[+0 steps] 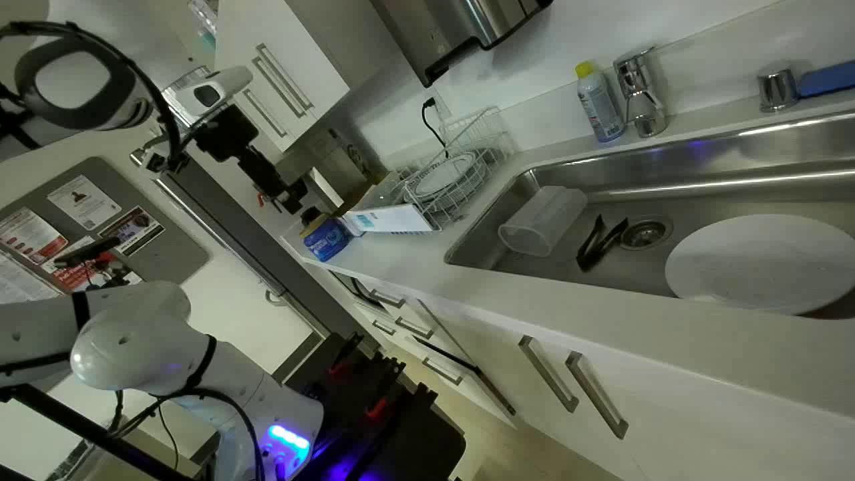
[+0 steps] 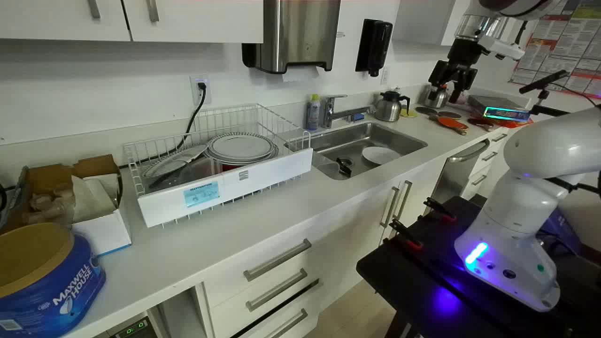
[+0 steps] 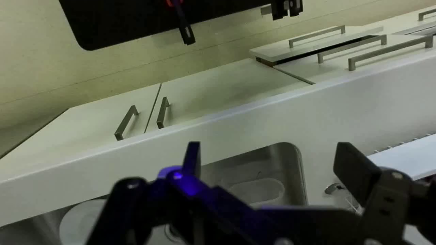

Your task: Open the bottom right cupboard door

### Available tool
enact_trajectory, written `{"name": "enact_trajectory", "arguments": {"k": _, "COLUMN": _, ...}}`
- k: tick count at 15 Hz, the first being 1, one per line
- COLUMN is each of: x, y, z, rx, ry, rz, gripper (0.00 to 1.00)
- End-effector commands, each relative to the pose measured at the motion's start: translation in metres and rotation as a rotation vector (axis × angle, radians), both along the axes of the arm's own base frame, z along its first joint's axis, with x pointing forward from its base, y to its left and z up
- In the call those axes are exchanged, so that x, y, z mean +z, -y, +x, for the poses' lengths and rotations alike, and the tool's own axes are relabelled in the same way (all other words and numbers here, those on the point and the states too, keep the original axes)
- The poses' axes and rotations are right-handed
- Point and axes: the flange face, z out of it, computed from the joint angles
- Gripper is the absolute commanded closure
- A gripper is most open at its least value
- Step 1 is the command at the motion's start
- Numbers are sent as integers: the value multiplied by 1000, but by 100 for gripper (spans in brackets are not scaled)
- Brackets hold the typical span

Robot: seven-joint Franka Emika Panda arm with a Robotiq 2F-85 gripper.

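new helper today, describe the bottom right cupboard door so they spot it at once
Face the steel sink and look just below the front edge of the counter. There, the door is plain white, with one bar handle near its upper left corner. Its twin on the left borders the drawers; this one is the right of the pair, farther from them.

White countertop (image 2: 164, 253), dish rack (image 2: 230, 188), box (image 2: 101, 232), blue tub (image 2: 51, 286), bottle (image 2: 313, 114)
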Motion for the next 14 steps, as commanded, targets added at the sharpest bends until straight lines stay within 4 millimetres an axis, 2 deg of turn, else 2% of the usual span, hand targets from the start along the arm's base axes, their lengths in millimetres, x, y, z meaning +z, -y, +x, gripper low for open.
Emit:
{"name": "enact_trajectory", "arguments": {"k": 1, "x": 1, "y": 0, "z": 0, "rx": 0, "ry": -1, "rz": 0, "gripper": 0}}
{"name": "enact_trajectory", "arguments": {"k": 6, "x": 1, "y": 0, "z": 0, "rx": 0, "ry": -1, "rz": 0, "gripper": 0}}
{"name": "enact_trajectory", "arguments": {"k": 8, "x": -1, "y": 16, "z": 7, "rx": -37, "ry": -4, "rz": 3, "gripper": 0}}
{"name": "enact_trajectory", "arguments": {"k": 11, "x": -10, "y": 58, "z": 13, "rx": -162, "ry": -12, "rz": 16, "gripper": 0}}
{"name": "enact_trajectory", "arguments": {"k": 14, "x": -34, "y": 115, "z": 12, "rx": -305, "ry": -38, "rz": 57, "gripper": 0}}
